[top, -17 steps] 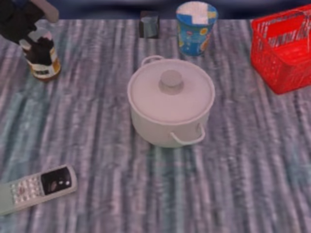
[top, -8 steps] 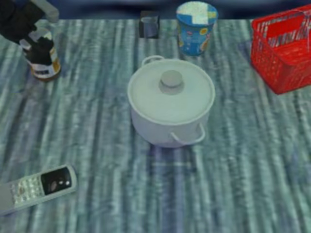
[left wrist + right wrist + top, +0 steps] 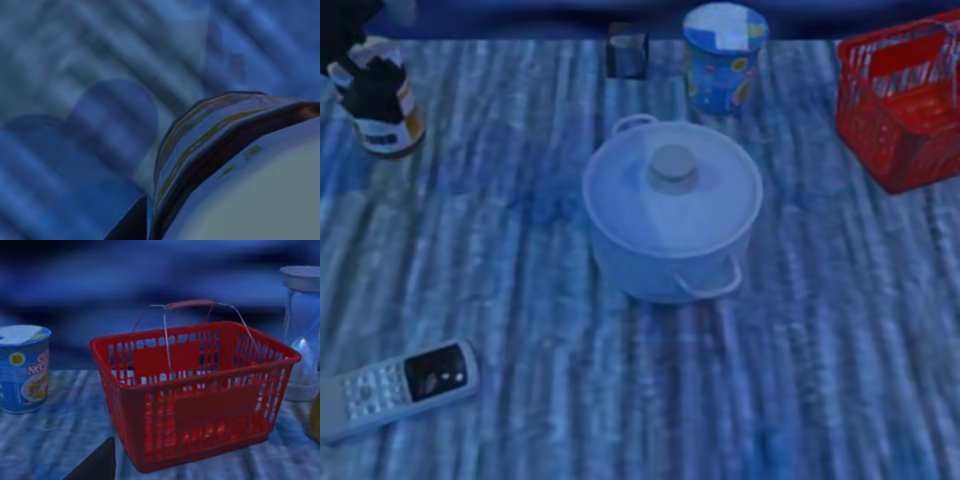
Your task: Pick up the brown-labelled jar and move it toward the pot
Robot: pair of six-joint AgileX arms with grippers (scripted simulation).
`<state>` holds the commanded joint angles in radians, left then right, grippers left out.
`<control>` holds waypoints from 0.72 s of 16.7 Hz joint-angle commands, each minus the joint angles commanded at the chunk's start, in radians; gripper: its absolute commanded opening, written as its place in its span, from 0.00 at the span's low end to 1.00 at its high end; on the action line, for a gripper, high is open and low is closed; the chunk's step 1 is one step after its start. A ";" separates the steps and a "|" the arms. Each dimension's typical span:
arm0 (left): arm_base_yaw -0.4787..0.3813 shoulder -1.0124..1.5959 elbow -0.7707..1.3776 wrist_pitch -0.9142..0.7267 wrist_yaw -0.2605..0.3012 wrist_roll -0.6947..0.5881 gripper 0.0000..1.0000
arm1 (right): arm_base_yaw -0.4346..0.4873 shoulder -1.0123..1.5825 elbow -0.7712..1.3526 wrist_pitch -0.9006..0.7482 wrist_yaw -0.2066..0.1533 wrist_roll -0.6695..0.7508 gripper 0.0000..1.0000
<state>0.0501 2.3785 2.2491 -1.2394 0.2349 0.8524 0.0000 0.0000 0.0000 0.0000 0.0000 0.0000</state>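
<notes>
The brown-labelled jar point(image 3: 392, 138) is at the table's far left corner, with my left gripper point(image 3: 370, 85) shut on its top, dark fingers point(image 3: 378, 92) across the lid. In the left wrist view the jar's white lid point(image 3: 260, 200) and striped label band point(image 3: 210, 135) fill the near corner, and its round shadow point(image 3: 110, 120) falls on the cloth below, so the jar seems to be off the table. The white pot point(image 3: 670, 215), with its knobbed lid and loop handles, stands mid-table, well to the right of the jar. My right gripper point(image 3: 97, 467) is outside the top view, parked facing the basket.
A red wire basket point(image 3: 900, 95) sits at the far right. The blue printed cup point(image 3: 723, 55) and a small dark block point(image 3: 627, 52) stand behind the pot. A remote point(image 3: 395, 385) lies near left. A sandglass point(image 3: 300, 335) stands beside the basket.
The jar has shifted up and to the left in the top view along with my left gripper. Pot, cup, basket and remote are where they were.
</notes>
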 joint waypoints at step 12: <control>0.011 -0.273 -0.285 0.006 -0.004 0.009 0.00 | 0.000 0.000 0.000 0.000 0.000 0.000 1.00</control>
<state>0.0616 2.1056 1.9645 -1.2337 0.2305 0.8616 0.0000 0.0000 0.0000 0.0000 0.0000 0.0000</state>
